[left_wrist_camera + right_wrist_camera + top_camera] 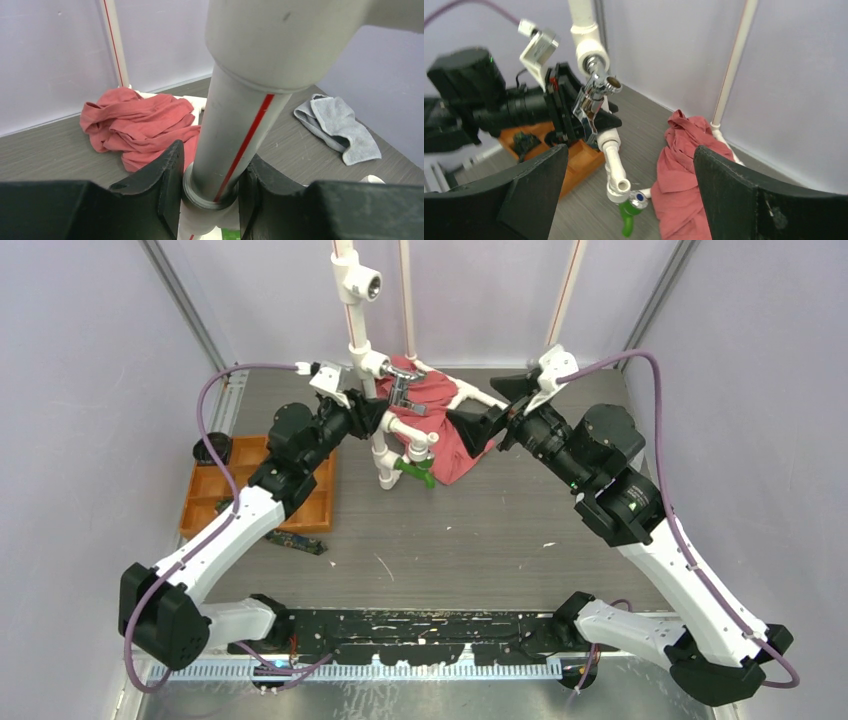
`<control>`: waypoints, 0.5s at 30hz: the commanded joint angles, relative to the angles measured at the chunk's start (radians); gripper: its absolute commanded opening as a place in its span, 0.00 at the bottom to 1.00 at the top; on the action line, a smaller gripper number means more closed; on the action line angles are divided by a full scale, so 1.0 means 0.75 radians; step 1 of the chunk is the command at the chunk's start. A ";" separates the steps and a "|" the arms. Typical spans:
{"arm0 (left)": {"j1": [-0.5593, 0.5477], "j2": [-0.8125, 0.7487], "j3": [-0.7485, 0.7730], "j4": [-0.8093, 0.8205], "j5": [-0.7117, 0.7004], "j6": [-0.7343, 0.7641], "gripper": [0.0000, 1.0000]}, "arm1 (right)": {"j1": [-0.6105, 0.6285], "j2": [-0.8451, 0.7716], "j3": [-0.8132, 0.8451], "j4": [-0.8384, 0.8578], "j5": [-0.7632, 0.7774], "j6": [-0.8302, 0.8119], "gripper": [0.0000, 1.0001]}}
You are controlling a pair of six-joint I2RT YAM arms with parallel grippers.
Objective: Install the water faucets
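A white pipe (383,445) stands upright at the back of the table. A shiny silver faucet (403,390) sits in its middle tee, and it also shows in the right wrist view (593,102). A green tap (416,472) hangs from the lower tee; the right wrist view shows it too (627,216). My left gripper (372,414) is shut on the pipe (227,135) just above a collar, and its fingers (161,186) press both sides. My right gripper (487,408) is open and empty, just right of the faucets, facing them (631,195).
A red cloth (448,430) lies behind and right of the pipe. A grey cloth (337,127) lies to the right of it. An orange tray (215,490) stands at the left, with a black round part (212,448) behind it. A small dark board (298,542) lies before the tray.
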 commanded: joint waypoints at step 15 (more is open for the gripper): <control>-0.004 -0.498 -0.106 -0.279 -0.022 0.023 0.00 | 0.082 -0.142 -0.197 0.220 -0.615 -1.241 1.00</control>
